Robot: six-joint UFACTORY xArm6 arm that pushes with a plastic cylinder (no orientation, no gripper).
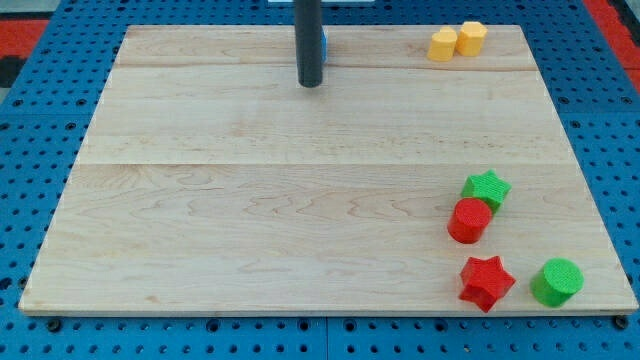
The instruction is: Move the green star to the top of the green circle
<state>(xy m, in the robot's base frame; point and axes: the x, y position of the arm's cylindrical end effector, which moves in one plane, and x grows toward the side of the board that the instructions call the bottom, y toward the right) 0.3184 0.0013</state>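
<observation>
Six blocks: all on wood board (250, 200), plus a blue bit half hidden behind rod.
Rod: dark, upright, near view's top, left of centre.
My tip (311, 84): on board, touching no block I can see; well apart from green star, far up and to view's left of it.
Fingers: no gripper on this arm, just the rod, so nothing open, closed or gripping.
Green star (487, 188): view's right side, lower half; touching red cylinder (469, 220) just below-left of it.
Green circle (557, 281): near bottom-right corner, below and right of star, apart from it.
Red star (486, 282): just left of green circle, small gap; below red cylinder.
Yellow pair: yellow block (443, 45) w/ yellow hexagon block (471, 37), touching, top right edge.
Blue block (323, 45): only a sliver shows at rod's right; shape can't tell.
Surround: blue pegboard (40, 120) under board.
</observation>
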